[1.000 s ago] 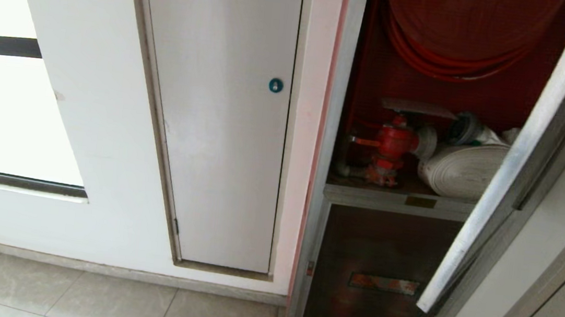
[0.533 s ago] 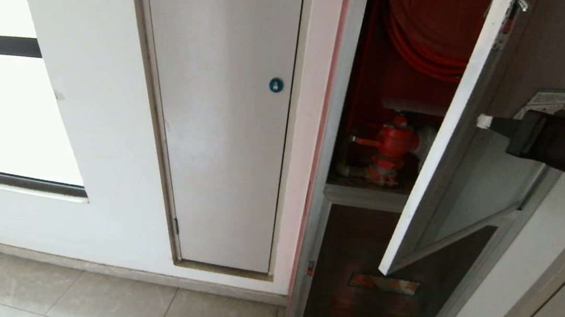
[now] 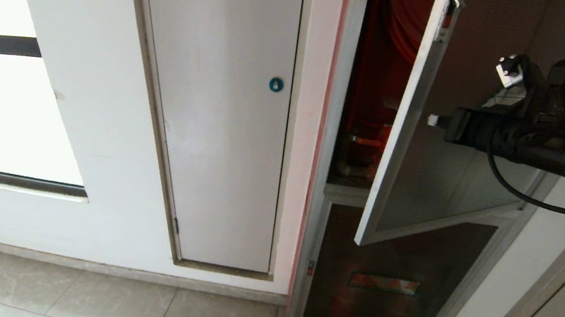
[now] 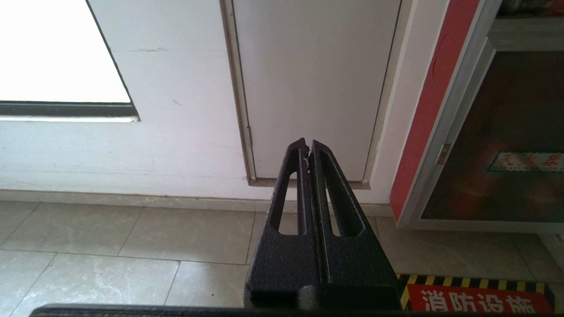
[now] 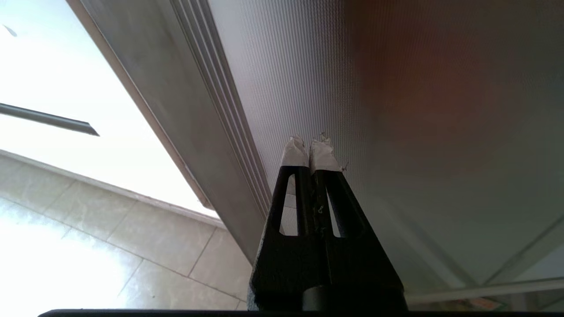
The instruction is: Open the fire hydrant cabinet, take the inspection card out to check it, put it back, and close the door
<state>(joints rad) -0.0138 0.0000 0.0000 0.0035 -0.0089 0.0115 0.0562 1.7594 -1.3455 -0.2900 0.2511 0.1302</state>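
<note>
Reading 消防设施 (image 4: 478, 300), seemingly, beside the closed left claw (image 4: 307, 149).

Two grippers (image 3: 432, 120) (image 4: 307, 147) are counted, one cabinet door (image 3: 450, 160) ajar, one white door (image 3: 224, 115) with one blue lock (image 3: 276, 85), one lower panel (image 3: 386, 274) carrying one orange label (image 3: 384, 283)

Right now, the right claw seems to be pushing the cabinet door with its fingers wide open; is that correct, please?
Not quite: the right claw is shut, its taped fingertips pressed together, as the right wrist view shows. The rest holds: its tips are against the door, which stands partly open.
</note>
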